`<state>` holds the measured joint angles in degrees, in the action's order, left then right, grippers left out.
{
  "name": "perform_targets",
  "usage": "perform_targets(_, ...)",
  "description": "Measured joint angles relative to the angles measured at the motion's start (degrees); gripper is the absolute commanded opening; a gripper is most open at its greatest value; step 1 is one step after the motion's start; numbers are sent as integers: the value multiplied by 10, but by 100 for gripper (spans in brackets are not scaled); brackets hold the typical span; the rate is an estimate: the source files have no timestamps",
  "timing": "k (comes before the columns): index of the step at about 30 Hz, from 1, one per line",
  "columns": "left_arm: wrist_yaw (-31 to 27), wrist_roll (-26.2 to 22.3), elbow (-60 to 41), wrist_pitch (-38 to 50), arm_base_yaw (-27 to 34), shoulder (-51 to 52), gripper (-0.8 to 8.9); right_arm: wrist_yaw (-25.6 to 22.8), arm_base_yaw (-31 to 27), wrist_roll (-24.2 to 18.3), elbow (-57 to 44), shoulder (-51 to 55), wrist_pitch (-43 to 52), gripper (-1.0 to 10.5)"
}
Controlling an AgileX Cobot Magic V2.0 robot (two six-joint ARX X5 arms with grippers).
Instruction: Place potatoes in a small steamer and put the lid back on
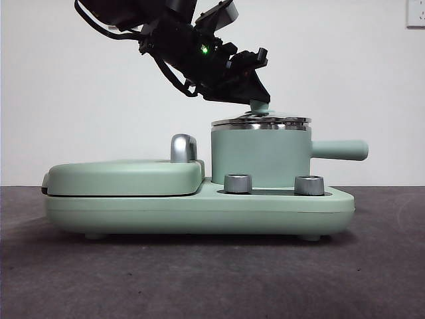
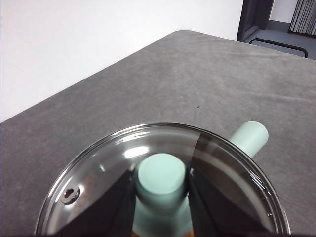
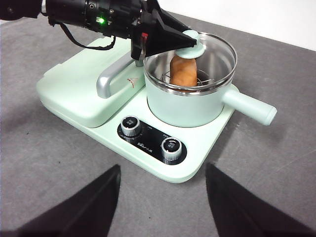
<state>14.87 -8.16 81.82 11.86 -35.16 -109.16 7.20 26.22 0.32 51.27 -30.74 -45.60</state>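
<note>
The small steamer [image 1: 260, 158], a mint-green pot with a straight side handle [image 1: 340, 149], stands on the right half of the cooker base [image 1: 199, 214]. Inside it the orange-brown potato [image 3: 183, 71] stands on end, seen through the glass in the right wrist view. The clear glass lid [image 1: 261, 122] rests level on the pot's steel rim. My left gripper [image 1: 255, 93] reaches down from the upper left and is shut on the lid's green knob [image 2: 161, 174], one jaw on each side. My right gripper [image 3: 163, 197] hovers open over the table in front of the cooker, holding nothing.
The flat green griddle cover [image 1: 123, 176] with its chrome handle [image 1: 184, 147] fills the base's left half. Two steel dials [image 1: 238, 183] [image 1: 309, 185] sit on the front of the base. Grey table [image 2: 197, 84] runs beyond the pot to a far edge.
</note>
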Motion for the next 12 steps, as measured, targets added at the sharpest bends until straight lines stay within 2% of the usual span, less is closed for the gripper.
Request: perform_targets(12, 0, -5, 2, 1, 0, -7, 18, -12, 0, 1, 0, 0, 0, 263)
